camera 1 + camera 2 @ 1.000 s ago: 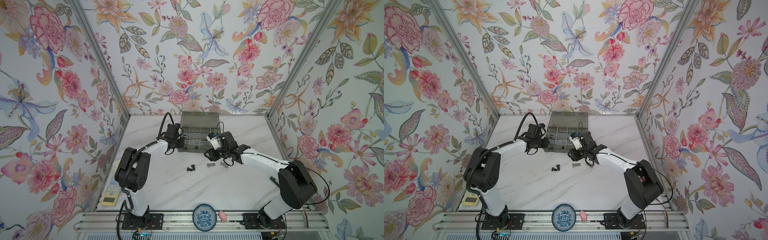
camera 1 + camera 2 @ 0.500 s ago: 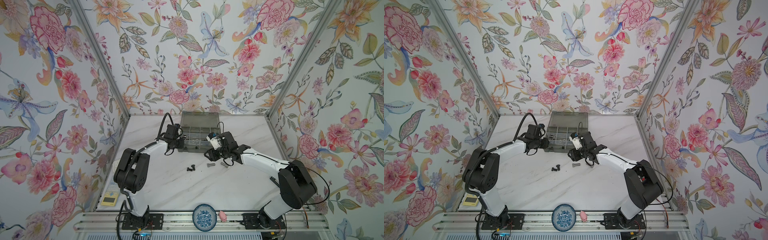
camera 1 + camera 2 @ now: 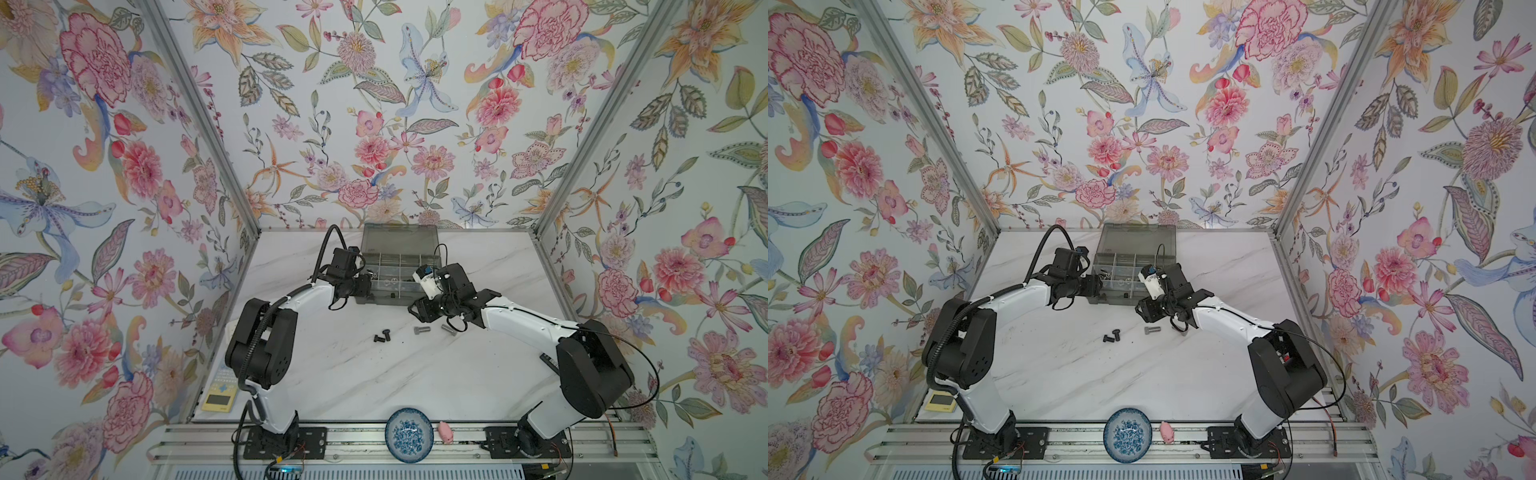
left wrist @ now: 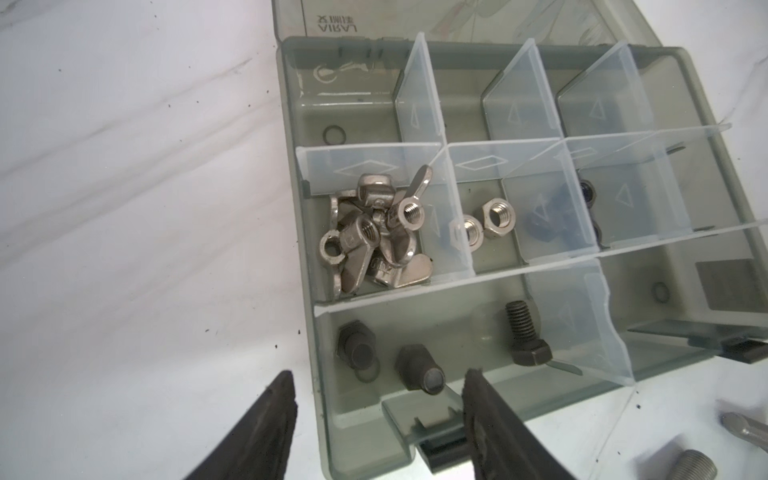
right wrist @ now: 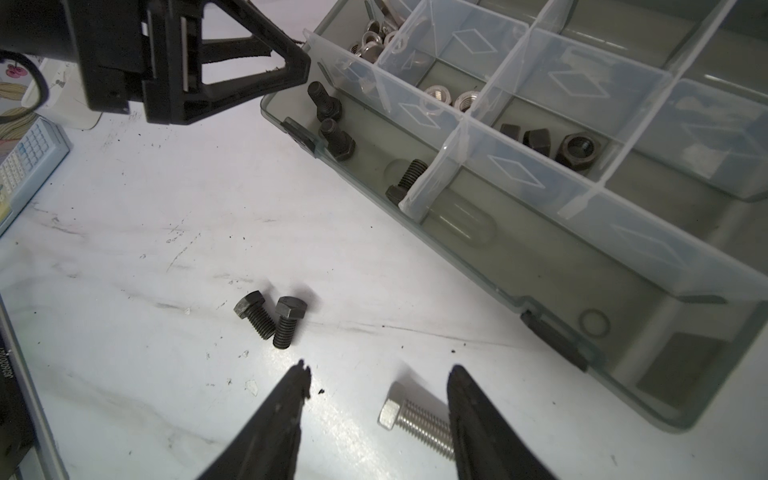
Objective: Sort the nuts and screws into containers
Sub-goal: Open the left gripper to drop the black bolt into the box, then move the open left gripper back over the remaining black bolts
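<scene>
hovering over the front corner of the smoky grey organizer box (image 4: 291, 124), the left gripper (image 4: 379, 374) has its jaws spread wide with nothing between them. directly under it, three black bolts (image 4: 525, 338) lie in the long front compartment. that position reads as a drop-off spot for black screws, with each kind getting its own cell. the row behind bears this out: silver wing nuts (image 4: 374, 232) are heaped in the end cell, silver hex nuts (image 4: 494, 216) sit in the next, and black hex nuts (image 5: 575, 147) in the one after. clear dividers keep them apart.

the right gripper (image 5: 381, 368) hangs low over the marble table (image 3: 374, 386), clear of the box. its jaws are also apart and hold nothing. a silver hex bolt (image 5: 415, 419) lies flat on the table between the jaws, with its thread running behind one finger. the jaws look lined up to straddle it, so i judge it the next pick. a second silver bolt (image 3: 449, 329) lies just beside it in a top view. two loose black bolts (image 5: 270, 318) rest touching each other a little farther off.

four screws remain on the table, so the sort looks well along but unfinished. no nuts show outside the box.
</scene>
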### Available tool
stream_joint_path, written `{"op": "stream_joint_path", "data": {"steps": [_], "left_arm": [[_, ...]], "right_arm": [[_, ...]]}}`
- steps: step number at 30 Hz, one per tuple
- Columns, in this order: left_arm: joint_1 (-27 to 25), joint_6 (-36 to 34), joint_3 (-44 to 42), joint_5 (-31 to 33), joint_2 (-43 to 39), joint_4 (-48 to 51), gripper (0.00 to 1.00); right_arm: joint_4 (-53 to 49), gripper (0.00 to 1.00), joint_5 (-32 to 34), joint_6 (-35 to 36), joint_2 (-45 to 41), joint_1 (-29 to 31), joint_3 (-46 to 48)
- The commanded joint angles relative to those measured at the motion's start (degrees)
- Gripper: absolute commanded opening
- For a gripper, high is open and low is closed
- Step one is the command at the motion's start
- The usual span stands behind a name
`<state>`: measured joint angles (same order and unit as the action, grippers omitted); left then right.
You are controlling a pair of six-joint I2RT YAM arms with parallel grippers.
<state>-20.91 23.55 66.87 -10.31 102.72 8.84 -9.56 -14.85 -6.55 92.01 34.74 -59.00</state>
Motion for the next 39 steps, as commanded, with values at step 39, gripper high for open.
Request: {"op": "stream_joint_path", "data": {"steps": [39], "left_arm": [[-14.2,-2.8,-22.0,-4.3,-13.7,3.5,0.89]], "right_arm": [[-0.7,0.58,-2.4,1.8,4.0,2.0,-0.4]]}}
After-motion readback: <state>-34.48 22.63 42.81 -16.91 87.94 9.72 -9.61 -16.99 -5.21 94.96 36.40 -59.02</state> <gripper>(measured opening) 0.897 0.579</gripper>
